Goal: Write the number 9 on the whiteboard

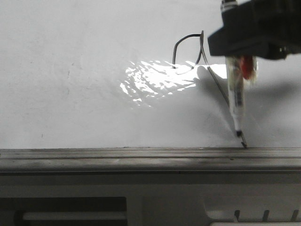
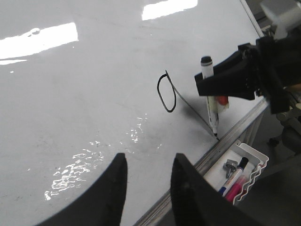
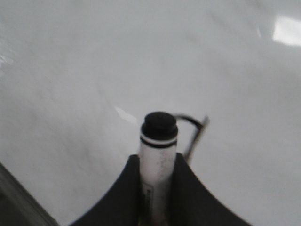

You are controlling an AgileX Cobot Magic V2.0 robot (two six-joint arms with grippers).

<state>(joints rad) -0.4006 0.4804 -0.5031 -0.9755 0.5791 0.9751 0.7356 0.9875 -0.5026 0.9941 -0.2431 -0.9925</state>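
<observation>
Mostly glossy whiteboard [image 1: 70, 70] w/ glare

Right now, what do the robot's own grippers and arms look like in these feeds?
The left gripper shows two matte black, smooth fingers that curve and taper, with no markings or cables visible. The right gripper is a blocky, angular black plastic body; its black fingers flare in the same curved way. A light grey housing sits behind it. No sleeves are visible.

glossy whiteboard [image 1: 70, 84], number 9 [image 1: 188, 47] drawn on it, marker [image 1: 236, 101] tip just off the board
</observation>
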